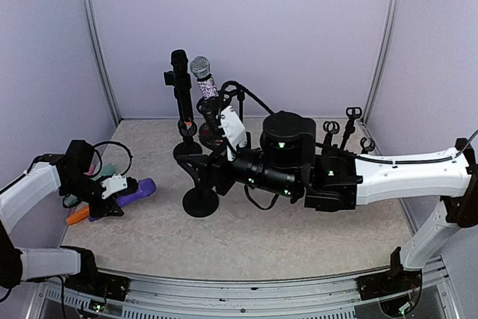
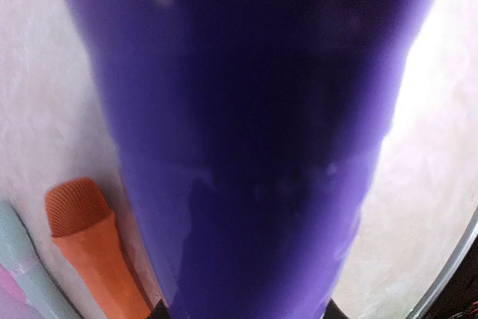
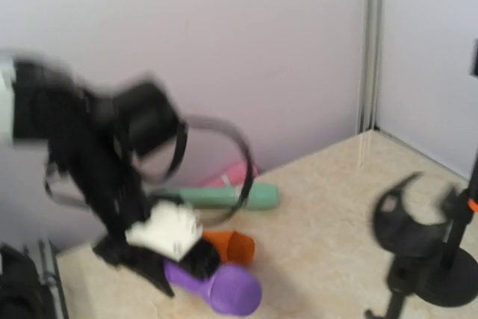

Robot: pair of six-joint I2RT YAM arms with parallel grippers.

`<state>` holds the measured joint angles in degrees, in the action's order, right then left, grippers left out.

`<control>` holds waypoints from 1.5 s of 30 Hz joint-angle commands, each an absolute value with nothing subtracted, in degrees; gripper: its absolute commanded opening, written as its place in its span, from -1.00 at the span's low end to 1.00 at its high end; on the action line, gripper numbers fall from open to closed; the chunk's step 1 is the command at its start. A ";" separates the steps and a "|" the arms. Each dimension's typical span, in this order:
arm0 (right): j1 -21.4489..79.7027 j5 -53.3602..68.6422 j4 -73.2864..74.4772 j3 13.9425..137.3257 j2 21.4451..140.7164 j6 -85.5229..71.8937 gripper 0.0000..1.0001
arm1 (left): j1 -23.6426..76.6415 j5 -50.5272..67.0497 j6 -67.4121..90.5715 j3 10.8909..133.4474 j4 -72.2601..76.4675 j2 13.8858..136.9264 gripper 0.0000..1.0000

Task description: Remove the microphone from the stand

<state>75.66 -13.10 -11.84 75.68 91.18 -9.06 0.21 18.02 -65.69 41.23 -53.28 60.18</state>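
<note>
A black microphone [image 1: 179,60] and a silver-headed microphone [image 1: 200,68] stand upright in stands at the back. My left gripper [image 1: 114,193] is shut on a purple microphone [image 1: 142,187] low over the table at the left. That microphone fills the left wrist view [image 2: 254,140] and also shows in the right wrist view [image 3: 224,287], with the left gripper [image 3: 190,259] on it. My right gripper [image 1: 205,163] reaches to the centre, beside an empty black stand [image 1: 200,201]. Its jaws are dark and unclear. The blurred right wrist view shows an empty stand clip [image 3: 407,222].
An orange microphone [image 1: 77,216] [image 2: 89,244] [image 3: 230,244] lies beside the purple one, with a green one [image 3: 224,197] and a pink one [image 3: 235,175] behind. Several empty stands [image 1: 352,121] are at the back right. Walls close three sides.
</note>
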 commanded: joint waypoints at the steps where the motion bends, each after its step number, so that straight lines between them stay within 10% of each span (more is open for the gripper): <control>1: 73.03 -13.47 -15.07 68.42 86.74 -16.10 0.36 | -2.62 8.20 -68.31 34.24 -43.29 61.18 -0.87; 9: 65.26 -2.61 -14.08 63.41 88.07 -30.18 0.23 | -7.42 -0.02 -69.42 25.22 -27.57 62.50 -0.61; 22: 55.56 21.72 -23.51 65.92 101.69 -48.00 0.22 | -9.71 13.32 -67.87 32.86 -39.47 58.85 0.51; 45: 50.09 36.05 -38.57 73.55 120.31 -64.89 0.07 | -4.88 37.02 -56.10 53.52 -50.43 61.84 0.85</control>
